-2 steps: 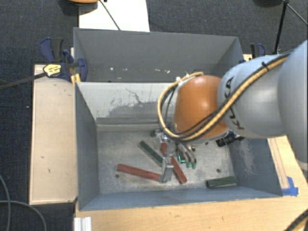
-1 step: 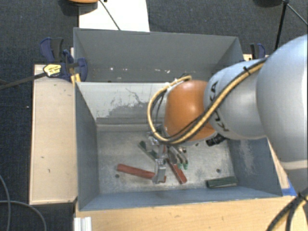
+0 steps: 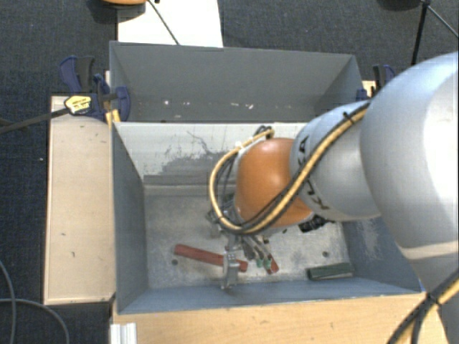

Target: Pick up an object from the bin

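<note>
Robotics laboratory or test cell. A heavy industrial arm [image 3: 401, 156], cables [image 3: 215, 185] looped above its gripper [image 3: 231, 274], reaches into a grey metal bin [image 3: 129, 213] walling the jaws on all sides. Dark carpet [image 3: 43, 20] lies beyond the bin, well away from the jaws.

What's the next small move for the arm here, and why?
Probably ease straight down onto the red stick, because the gripper sits at its right end near the front wall of the bin, while the dark flat block lies apart to the right.
</note>
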Robot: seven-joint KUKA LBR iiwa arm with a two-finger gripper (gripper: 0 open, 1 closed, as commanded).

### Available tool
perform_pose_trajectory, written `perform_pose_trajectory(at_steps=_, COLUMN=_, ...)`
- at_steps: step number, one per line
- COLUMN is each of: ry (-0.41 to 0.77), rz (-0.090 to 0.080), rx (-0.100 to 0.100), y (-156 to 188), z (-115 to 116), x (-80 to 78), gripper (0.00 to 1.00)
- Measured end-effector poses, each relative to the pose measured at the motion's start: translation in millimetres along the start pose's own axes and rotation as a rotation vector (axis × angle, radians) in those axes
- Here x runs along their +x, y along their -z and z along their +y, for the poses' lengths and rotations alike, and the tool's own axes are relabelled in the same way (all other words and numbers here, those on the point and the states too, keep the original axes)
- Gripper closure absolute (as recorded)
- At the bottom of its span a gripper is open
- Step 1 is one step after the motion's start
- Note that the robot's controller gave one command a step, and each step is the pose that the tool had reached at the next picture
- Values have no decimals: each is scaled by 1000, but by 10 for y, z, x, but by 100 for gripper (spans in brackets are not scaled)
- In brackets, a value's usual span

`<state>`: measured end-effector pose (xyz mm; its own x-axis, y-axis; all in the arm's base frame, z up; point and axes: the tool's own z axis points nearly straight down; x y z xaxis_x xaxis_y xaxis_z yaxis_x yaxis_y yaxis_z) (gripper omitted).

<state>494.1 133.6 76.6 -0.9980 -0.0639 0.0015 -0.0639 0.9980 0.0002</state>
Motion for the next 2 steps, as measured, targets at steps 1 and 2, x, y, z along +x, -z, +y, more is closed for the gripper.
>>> perform_pose_trajectory(at_steps=1, ry=569, rz=-9, rx=-2, y=-44, z=35, x=-16, gripper=100)
perform_pose_trajectory(at_steps=2, ry=582, rz=-10, rx=-1, y=-50, z=24, x=-40, gripper=100)
